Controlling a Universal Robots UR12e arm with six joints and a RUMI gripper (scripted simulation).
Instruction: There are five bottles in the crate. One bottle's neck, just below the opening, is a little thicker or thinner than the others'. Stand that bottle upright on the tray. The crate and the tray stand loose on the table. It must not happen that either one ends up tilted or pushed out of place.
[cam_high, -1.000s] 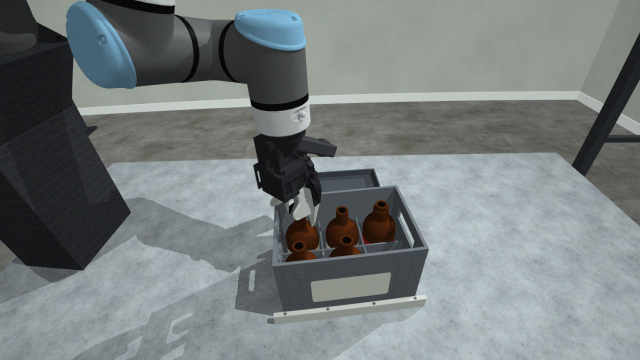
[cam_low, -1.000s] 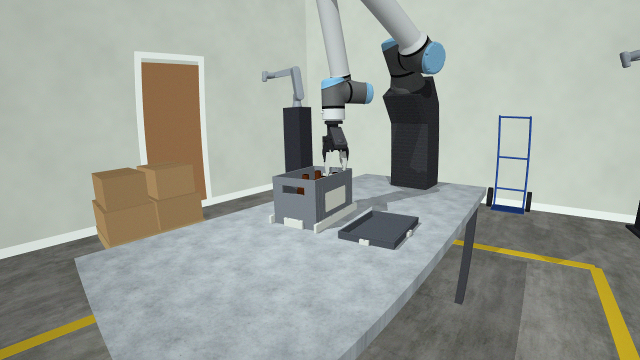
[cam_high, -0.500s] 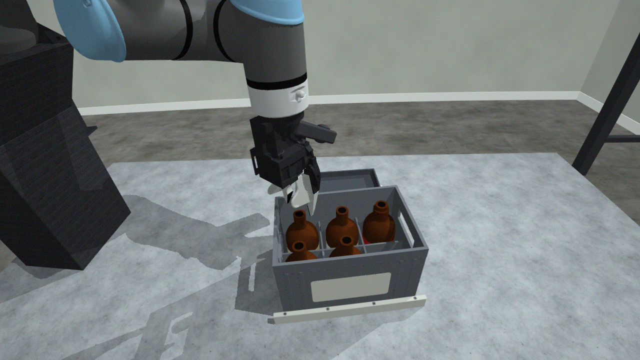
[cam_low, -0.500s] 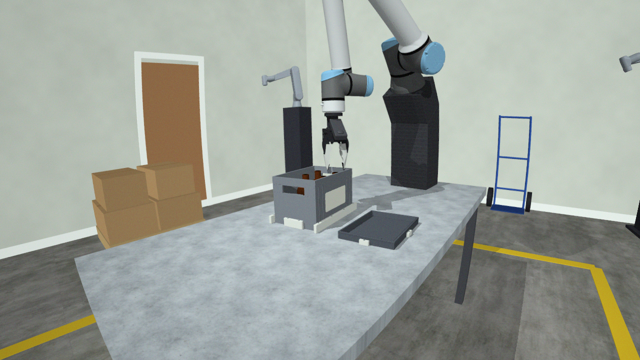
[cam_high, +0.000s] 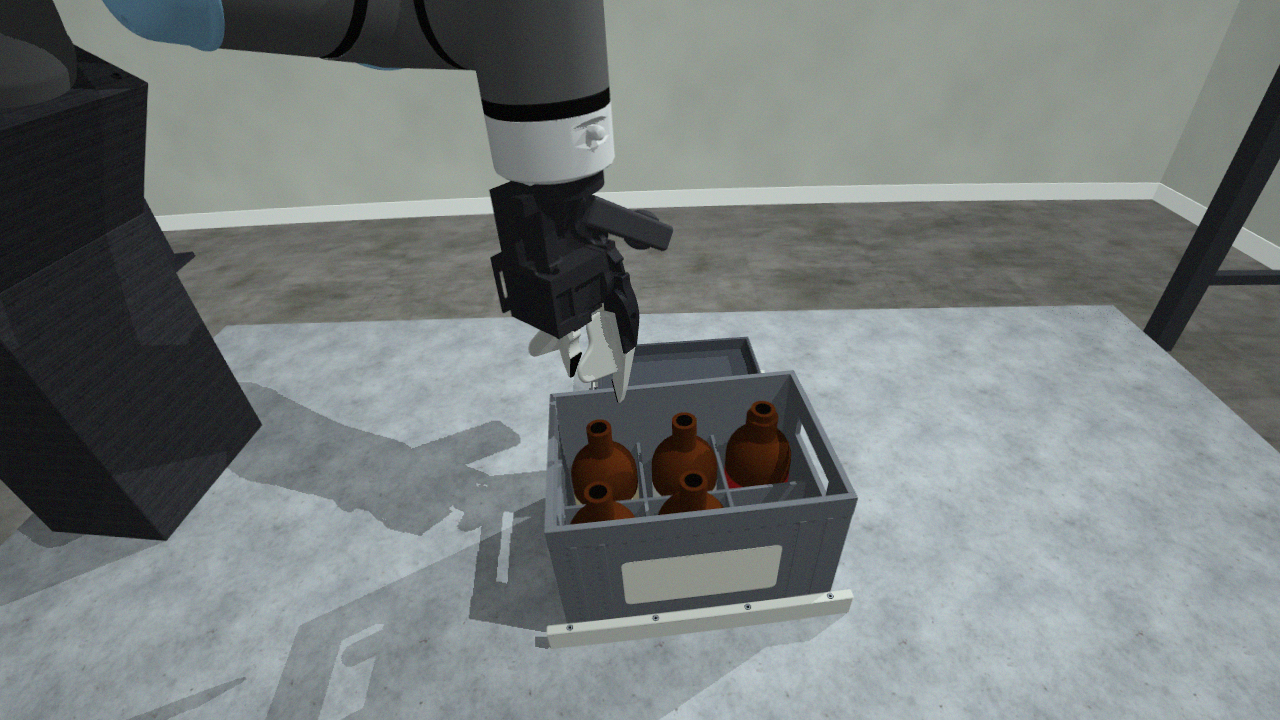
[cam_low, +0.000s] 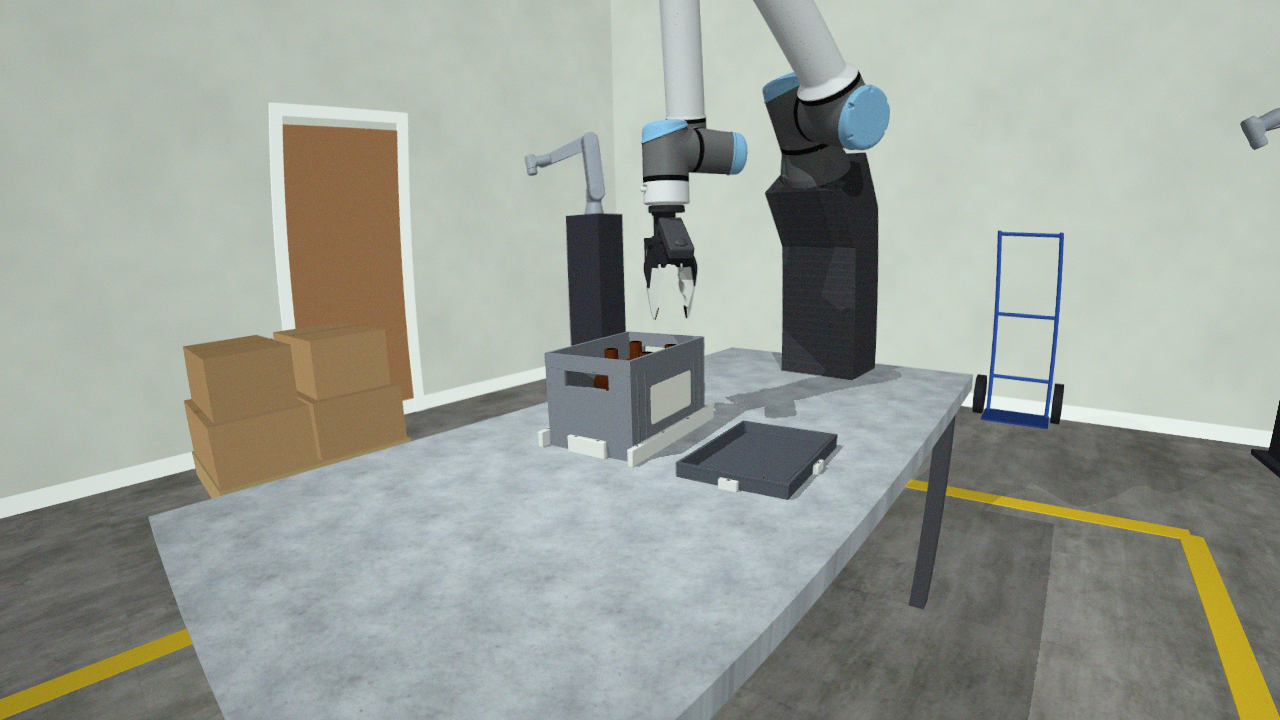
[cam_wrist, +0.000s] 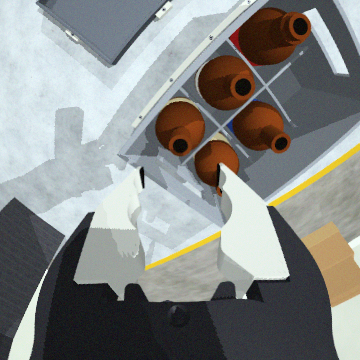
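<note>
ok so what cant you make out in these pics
- crate floor: exterior view, hidden by its own walls
- lower bodies of the two bottles nearest the cream label: top view, hidden by the crate wall
- opening of the bottle by the gripper: wrist view, hidden by a finger
- which neck differs: top view, too small to tell

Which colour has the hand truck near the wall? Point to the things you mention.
The hand truck (cam_low: 1026, 315) has a blue frame, with black wheels; exterior view shows it best.
</note>
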